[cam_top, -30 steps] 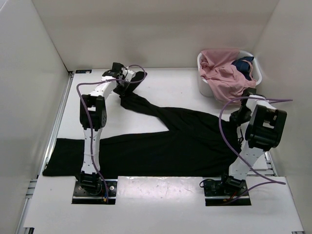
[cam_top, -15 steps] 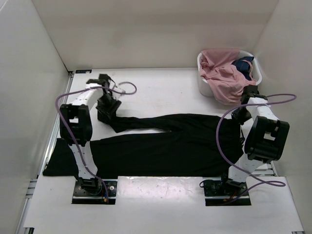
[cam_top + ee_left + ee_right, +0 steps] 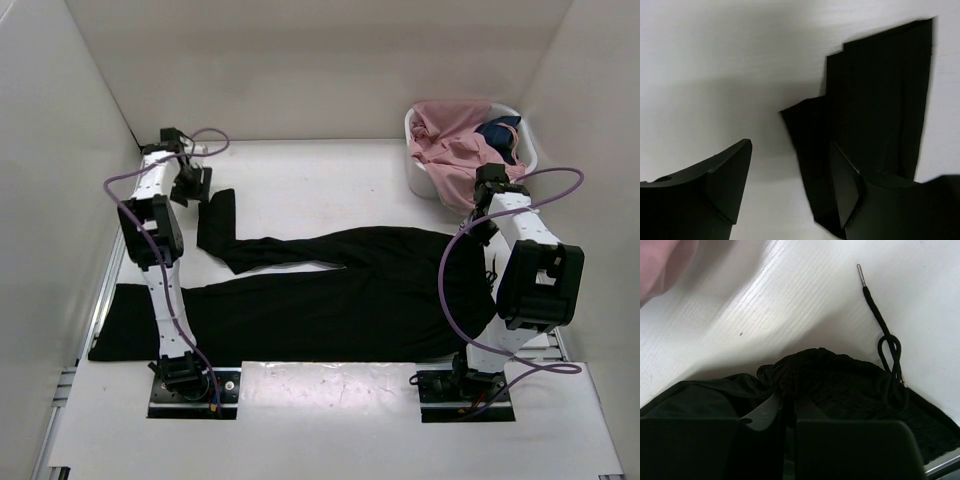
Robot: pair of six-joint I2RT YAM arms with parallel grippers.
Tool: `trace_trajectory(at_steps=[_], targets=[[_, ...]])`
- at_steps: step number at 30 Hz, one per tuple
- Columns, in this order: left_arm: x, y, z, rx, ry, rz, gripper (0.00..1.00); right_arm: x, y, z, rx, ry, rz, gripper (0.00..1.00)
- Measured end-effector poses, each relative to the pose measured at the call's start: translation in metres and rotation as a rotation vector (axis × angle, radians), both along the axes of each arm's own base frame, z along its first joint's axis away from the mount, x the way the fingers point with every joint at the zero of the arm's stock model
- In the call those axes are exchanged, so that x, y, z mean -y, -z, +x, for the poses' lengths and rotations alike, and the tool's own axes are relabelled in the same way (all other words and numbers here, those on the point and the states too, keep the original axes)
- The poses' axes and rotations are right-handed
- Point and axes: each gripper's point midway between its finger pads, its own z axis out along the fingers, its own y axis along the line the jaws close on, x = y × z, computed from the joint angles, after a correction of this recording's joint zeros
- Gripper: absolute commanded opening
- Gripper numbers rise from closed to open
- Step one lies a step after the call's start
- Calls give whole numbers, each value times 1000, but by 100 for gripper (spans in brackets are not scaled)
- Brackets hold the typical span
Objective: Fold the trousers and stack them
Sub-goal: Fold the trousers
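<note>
I'm seeing the plain black soft-fabric trousers lying spread across the white bench, with the waistband to the right and both legs running left. The near leg is lying straight. The far leg is kinking toward the back at its cuff end, so I'm judging the leg-on-leg fold as not yet done.

The right claw is pinching the gathered waistband, fingers closed on the fabric just beside the black drawstring. I'm reading that as an anchor so the waist isn't sliding while the legs get arranged.

The left claw is standing open with nothing between the fingers, hanging by the cuff end, slightly back and left of it. The left arm is reaching far back along the left wall. The right arm is folding steeply over the waist, wrist angling down, near the white plastic basket holding the pink garment.
</note>
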Motion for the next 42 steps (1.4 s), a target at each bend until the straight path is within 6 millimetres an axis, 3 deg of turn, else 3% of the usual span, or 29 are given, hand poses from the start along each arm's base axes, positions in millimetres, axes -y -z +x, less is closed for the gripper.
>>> trace_trajectory(at_steps=[2, 3, 4, 6, 9, 13, 16, 18, 21, 25, 27, 30, 33, 36, 37, 42], targets=[[7, 38, -8, -90, 10, -22, 75, 0, 0, -2, -10, -3, -7, 0], [9, 47, -10, -114, 12, -18, 75, 1, 0, -3, -15, -4, -11, 0], [15, 44, -9, -107, 27, -34, 73, 2, 0, -4, -18, -3, -17, 0], [22, 42, -8, -103, 39, -46, 55, 4, 0, -5, -21, -2, -28, 0], [24, 48, -10, -117, 50, -35, 14, 6, -1, -6, -24, -2, -43, 0], [23, 48, -12, -124, 46, -35, 14, 8, -5, -7, -21, -1, -52, 0], [11, 42, -11, -123, 41, 19, 14, 10, -16, -1, 1, 3, -55, 0], [-9, 28, -4, -93, 29, 85, 14, 17, -29, 4, 42, 17, -60, 0], [-54, -7, -2, -28, -20, 196, 14, 34, -55, 5, 120, 65, -74, 0], [-117, -70, -47, 31, -141, 282, 14, 51, -92, -4, 234, 122, -83, 0], [-130, -95, -83, 39, -187, 286, 14, 47, -104, -9, 275, 113, -72, 0], [-139, -112, -125, 46, -240, 279, 14, 40, -106, -15, 290, 97, -55, 0], [-133, -96, -155, 8, -246, 235, 14, 39, -93, -23, 259, 101, -42, 0], [-122, -58, -179, -79, -238, 173, 17, 39, -76, -32, 222, 109, -28, 0], [-118, -44, -187, -111, -235, 149, 25, 39, -72, -34, 211, 111, -24, 0], [-106, 12, -246, -273, -280, 36, 43, 37, -68, -37, 218, 111, -16, 0]])
